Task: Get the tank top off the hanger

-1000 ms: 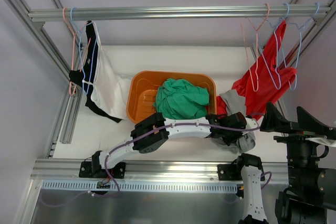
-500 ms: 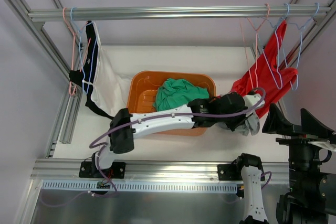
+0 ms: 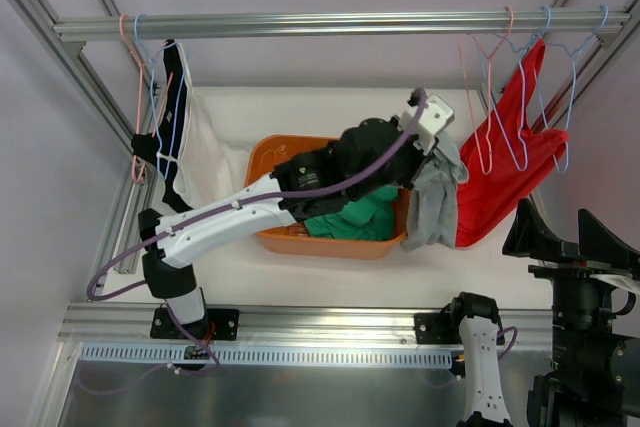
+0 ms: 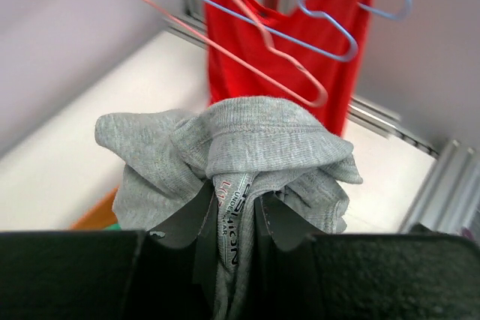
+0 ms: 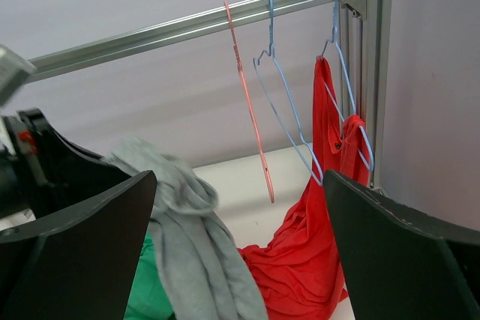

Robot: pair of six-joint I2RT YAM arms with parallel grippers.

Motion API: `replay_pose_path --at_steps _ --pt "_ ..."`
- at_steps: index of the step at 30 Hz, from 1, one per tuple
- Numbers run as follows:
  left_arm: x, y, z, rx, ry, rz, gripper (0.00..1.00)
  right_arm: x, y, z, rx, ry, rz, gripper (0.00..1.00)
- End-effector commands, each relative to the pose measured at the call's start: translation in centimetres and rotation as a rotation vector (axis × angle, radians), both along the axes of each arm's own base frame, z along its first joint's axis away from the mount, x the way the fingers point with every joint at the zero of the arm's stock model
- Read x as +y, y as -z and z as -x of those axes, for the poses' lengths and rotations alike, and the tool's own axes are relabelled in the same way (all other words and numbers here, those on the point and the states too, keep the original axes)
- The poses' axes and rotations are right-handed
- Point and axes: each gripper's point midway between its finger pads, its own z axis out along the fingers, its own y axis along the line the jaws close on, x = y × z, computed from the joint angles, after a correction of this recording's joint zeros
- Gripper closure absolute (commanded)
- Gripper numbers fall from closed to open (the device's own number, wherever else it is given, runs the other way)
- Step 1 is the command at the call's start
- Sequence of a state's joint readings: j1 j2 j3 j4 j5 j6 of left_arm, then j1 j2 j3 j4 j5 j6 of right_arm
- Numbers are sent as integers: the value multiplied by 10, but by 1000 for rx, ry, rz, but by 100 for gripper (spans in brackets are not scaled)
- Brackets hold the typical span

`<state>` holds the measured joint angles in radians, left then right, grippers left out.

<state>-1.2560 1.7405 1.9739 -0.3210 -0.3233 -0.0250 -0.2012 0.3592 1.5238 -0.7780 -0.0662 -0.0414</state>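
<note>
A grey tank top (image 3: 436,199) hangs bunched from my left gripper (image 3: 431,143), which is raised over the right end of the orange basket. In the left wrist view the jaws of that gripper (image 4: 232,204) are shut on the grey top's (image 4: 247,133) gathered, printed edge. A red tank top (image 3: 512,162) hangs on a blue hanger (image 5: 349,110) at the right end of the rail, just behind the grey one. Beside it hang a bare pink hanger (image 5: 247,110) and a bare blue hanger (image 5: 289,125). My right gripper (image 3: 565,232) stands open at the near right, with nothing between its fingers.
The orange basket (image 3: 268,159) in the middle of the table holds a green garment (image 3: 358,219). A white and black garment (image 3: 192,152) hangs on hangers at the rail's left end. The metal rail (image 3: 330,25) runs across the back, with frame posts at both sides.
My left arm has lifted the grey tank top from low beside the basket's right end, up and back toward the rail. The right arm has barely moved.
</note>
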Motion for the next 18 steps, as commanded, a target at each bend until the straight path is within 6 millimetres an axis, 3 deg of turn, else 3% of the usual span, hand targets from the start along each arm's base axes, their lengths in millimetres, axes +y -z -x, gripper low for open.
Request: replay_pose_path --at_steps 1,3,6,8,10,11,13,14,15,16,18 --pt "56 -77 -34 -118 -136 120 100 -1 -13 -2 -47 -1 6 0" --pt "78 -96 -42 -158 -178 137 100 -1 -13 -4 -49 -6 4 1" --pt "111 -109 -56 -190 -261 141 100 -1 -9 -8 -38 -6 2 1" --pt "132 -100 -69 -179 -326 126 100 -1 -8 -9 -41 -8 2 1" --pt "149 -101 -69 -165 -322 149 100 -1 -4 -16 -30 -19 -4 0" --pt "151 -84 -72 -122 -324 142 100 0 -4 -16 -32 -25 -4 0" --pt "169 -75 -78 -106 -337 138 100 3 -3 -21 -31 -46 -11 0" --pt "167 -56 -79 -59 -335 131 100 4 0 -24 -27 -54 -15 1" --pt "173 -51 -78 -47 -341 128 100 5 1 -26 -26 -65 -15 1" --pt "171 -28 -78 -18 -336 91 100 6 2 -29 -23 -70 -17 0" --pt "171 -14 -69 22 -302 93 100 7 5 -36 -15 -85 -15 1"
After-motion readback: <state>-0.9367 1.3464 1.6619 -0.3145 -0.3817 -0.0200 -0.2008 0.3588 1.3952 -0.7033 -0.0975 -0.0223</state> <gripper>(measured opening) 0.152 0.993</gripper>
